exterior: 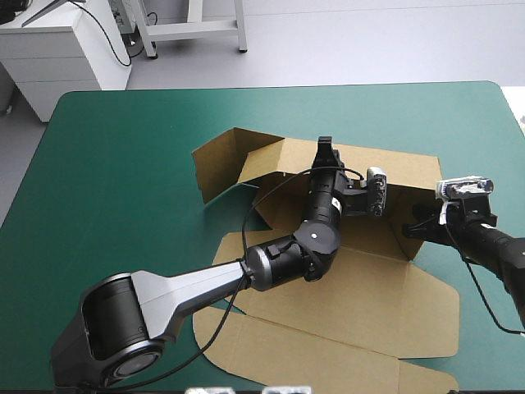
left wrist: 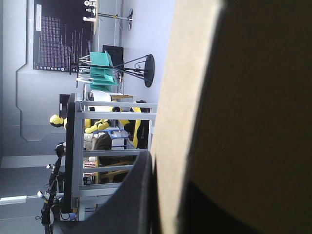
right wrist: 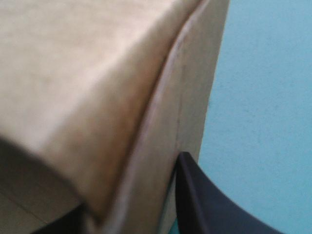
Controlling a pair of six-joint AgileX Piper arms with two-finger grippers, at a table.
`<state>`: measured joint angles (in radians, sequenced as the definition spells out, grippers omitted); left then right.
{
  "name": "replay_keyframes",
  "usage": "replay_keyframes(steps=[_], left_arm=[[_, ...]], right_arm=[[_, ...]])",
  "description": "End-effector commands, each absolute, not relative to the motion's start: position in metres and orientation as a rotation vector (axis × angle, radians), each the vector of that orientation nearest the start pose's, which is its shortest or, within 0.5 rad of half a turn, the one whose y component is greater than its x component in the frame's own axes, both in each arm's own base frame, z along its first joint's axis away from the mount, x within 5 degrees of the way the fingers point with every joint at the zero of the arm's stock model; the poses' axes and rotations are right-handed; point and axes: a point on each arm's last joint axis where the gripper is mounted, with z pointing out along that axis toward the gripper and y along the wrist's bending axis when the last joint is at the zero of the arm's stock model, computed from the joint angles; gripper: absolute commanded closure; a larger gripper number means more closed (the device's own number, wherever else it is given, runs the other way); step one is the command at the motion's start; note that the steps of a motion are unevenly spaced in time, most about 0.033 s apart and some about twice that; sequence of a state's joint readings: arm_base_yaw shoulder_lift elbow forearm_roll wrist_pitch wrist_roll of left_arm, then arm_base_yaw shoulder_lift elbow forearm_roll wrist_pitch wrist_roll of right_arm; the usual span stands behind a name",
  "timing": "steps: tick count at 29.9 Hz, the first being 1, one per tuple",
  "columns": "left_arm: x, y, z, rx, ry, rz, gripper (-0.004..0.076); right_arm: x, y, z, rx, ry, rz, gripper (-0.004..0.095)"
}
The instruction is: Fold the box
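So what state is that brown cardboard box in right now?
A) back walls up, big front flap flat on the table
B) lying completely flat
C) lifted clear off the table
A: the brown cardboard box has its far walls raised, while its wide near flap lies flat on the teal-green table cover.

Smooth, flat teal-green table cover (exterior: 123,164) with rounded far corners spans most of the high view. In the right wrist view the same cover (right wrist: 265,83) shows as a plain teal-green patch.
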<state>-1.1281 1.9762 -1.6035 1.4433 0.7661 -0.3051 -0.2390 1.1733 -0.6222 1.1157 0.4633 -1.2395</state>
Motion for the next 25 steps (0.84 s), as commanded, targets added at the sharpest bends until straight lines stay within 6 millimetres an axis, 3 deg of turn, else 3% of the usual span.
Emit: replay_keyframes(steps=[1,12,14,20,25], left_arm=[[0.242,-0.378,0.331,1.357,1.235,0.643,0.0732],[0.244,-0.381,0.325,1.359,1.238,0.647,0.0696],[0.245,-0.381,0.324,1.361,1.24,0.65,0.0636],[0.246,-0.382,0.321,1.365,1.245,0.658,0.0354],[0.236,-0.387,0.322,1.372,1.208,0.674,0.0349]], right_arm=[[0.234,-0.011,0.256,-0.173,2.171,0.252,0.0919],[0.237,-0.006,0.257,-0.211,2.151,0.175,0.0907],[0.237,-0.007,0.258,-0.209,2.148,0.171,0.0907],[0.24,-0.01,0.263,-0.197,2.126,0.127,0.0907],[0.248,-0.013,0.272,-0.161,2.11,0.111,0.0908]])
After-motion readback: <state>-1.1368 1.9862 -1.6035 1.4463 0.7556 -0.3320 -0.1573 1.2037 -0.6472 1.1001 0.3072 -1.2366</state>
